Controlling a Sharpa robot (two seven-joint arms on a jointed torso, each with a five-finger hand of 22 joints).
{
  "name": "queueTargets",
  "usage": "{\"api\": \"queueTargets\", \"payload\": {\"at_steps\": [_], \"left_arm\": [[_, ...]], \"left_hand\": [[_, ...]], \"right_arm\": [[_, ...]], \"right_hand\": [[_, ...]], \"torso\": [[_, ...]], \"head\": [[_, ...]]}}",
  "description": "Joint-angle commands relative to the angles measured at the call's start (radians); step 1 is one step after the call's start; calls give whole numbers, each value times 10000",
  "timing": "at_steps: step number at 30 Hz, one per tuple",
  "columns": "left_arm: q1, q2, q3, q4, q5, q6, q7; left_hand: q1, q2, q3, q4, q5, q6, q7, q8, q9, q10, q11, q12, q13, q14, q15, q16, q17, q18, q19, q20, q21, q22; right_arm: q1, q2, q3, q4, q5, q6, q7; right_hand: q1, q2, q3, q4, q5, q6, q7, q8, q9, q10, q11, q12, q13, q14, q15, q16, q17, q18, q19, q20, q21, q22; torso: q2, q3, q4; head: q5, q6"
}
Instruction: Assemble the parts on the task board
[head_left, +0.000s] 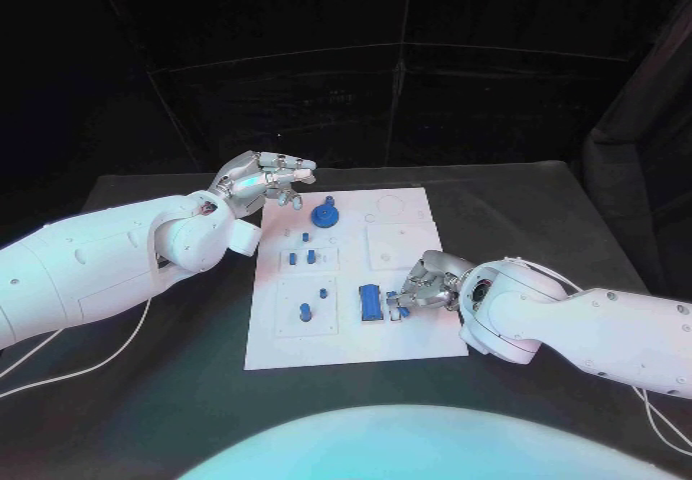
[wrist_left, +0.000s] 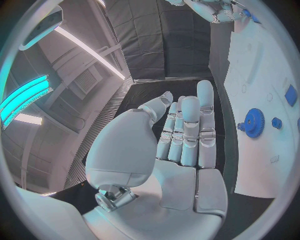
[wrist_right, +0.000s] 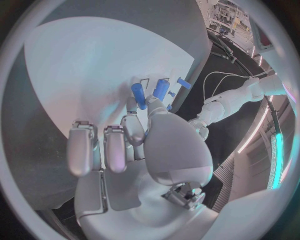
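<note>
Low and right of centre in the head view, my right robot hand (head_left: 428, 282) sits at the task board's (head_left: 343, 340) right edge, fingers curled beside the blue bar-shaped part (head_left: 372, 301); whether they pinch it I cannot tell. I judge this a seating step: next, a firm grip and careful alignment. Farther up, the blue gear (head_left: 326, 214) stands seated, my left robot hand (head_left: 265, 180) hovering spread, holding nothing.

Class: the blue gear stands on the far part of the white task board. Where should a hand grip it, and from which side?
Grip the blue gear by its toothed rim, fingers on opposite sides, coming down from above. It lies flat on the task board, so only the rim and raised hub are exposed. The left hand, open beside it, looks best placed.
</note>
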Motion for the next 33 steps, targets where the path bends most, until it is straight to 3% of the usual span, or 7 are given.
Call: {"api": "queueTargets", "payload": {"at_steps": [1,7,10,11,14,23,33], "left_arm": [[15,-2,9,21,39,131,44],[15,-4,9,21,39,128,39],[15,-4,9,20,39,129,37],[15,-4,9,20,39,129,36],[15,-4,9,18,39,130,35],[15,-3,9,9,39,128,27],[15,-7,9,7,39,122,23]], "left_hand": [[-10,50,-40,1,-32,-69,16,49,8,-69,34,53,2,-82,7,-7,-8,136,-10,87,-40,-16],[-10,50,-40,1,-32,-69,16,49,8,-69,34,53,2,-82,7,-7,-8,136,-10,87,-40,-16],[-10,50,-40,1,-32,-69,16,49,8,-69,34,53,2,-82,7,-7,-8,136,-10,87,-40,-16],[-10,50,-40,1,-32,-69,16,49,8,-69,34,53,2,-82,7,-7,-8,136,-10,87,-40,-16],[-10,50,-40,1,-32,-69,16,49,8,-69,34,53,2,-82,7,-7,-8,136,-10,87,-40,-16],[-10,50,-40,1,-32,-69,16,49,8,-69,34,53,2,-82,7,-7,-8,136,-10,87,-40,-16],[-10,50,-40,1,-32,-69,16,49,8,-69,34,53,2,-82,7,-7,-8,136,-10,87,-40,-16]], "right_arm": [[4,27,-2,5,-78,199,-51],[4,32,-2,-12,-161,164,-72],[5,36,-2,-12,-206,145,-62],[5,38,-2,-10,-232,134,-48],[5,38,-2,2,-259,127,-16],[5,-2,-2,70,-280,173,99],[5,-88,-2,120,-390,223,92]], "right_hand": [[-171,-10,-30,115,-87,82,-2,44,27,71,7,-51,-15,784,-48,56,1242,-64,-3,-70,62,18],[-563,-82,-304,381,-265,109,10,49,106,98,19,-90,-36,786,-40,64,1230,-67,3,-68,62,27],[-806,-90,-551,571,-956,124,3,59,172,116,16,-102,-38,785,-37,67,1219,-68,7,-63,62,33],[-925,-75,-696,687,-1386,126,-3,65,215,123,12,-109,-39,786,-40,76,1219,-68,7,-64,61,35],[-1074,-26,-920,867,-1717,137,-17,81,296,135,5,-132,-49,793,-48,119,1250,-76,29,-69,81,82],[-1268,129,-1226,1140,-1794,391,-121,235,485,282,-76,244,204,828,-102,303,1436,-111,116,-108,169,261],[-1327,191,-1335,1197,-1771,450,-154,268,547,332,-104,372,297,844,-125,389,1529,-130,160,-131,215,353]], "torso": [[1,2,-3],[4,5,-7],[0,2,-8],[2,1,-6],[0,3,-5],[-2,4,-10],[-6,1,-4]], "head": [[5,-8],[0,-15],[-9,-14],[-12,-16],[-12,-18],[1,-32],[-16,-27]]}}
